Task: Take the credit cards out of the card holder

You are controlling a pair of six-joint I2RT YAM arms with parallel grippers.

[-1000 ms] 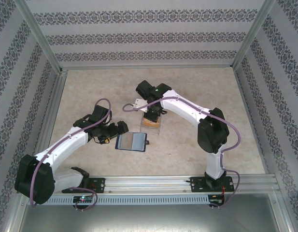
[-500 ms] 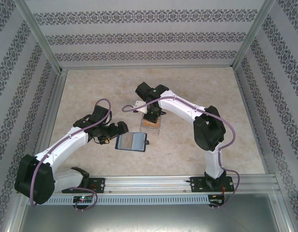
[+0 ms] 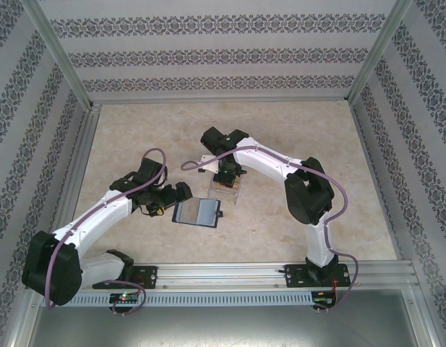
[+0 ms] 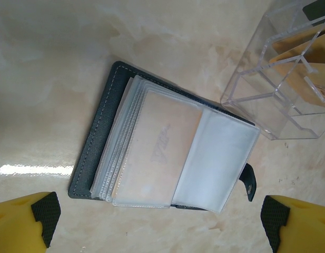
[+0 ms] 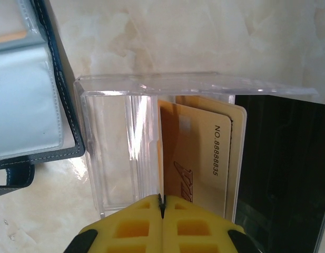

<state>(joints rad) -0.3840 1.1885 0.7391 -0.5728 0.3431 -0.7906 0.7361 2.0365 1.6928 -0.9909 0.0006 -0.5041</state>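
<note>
Toppling risk: shut right gripper (image 5: 162, 206), hold unclear, could shove over the clear acrylic stand (image 5: 115, 137) just ahead, while the wide-open, empty left gripper (image 4: 158, 219) faces the navy bifold card holder (image 4: 94, 153).

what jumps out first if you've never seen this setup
The card holder lies open on the table, its clear sleeves fanned out under the open left gripper. Just beyond it stands a clear acrylic stand holding a gold card and a black card, with the shut right gripper poised over it.
</note>
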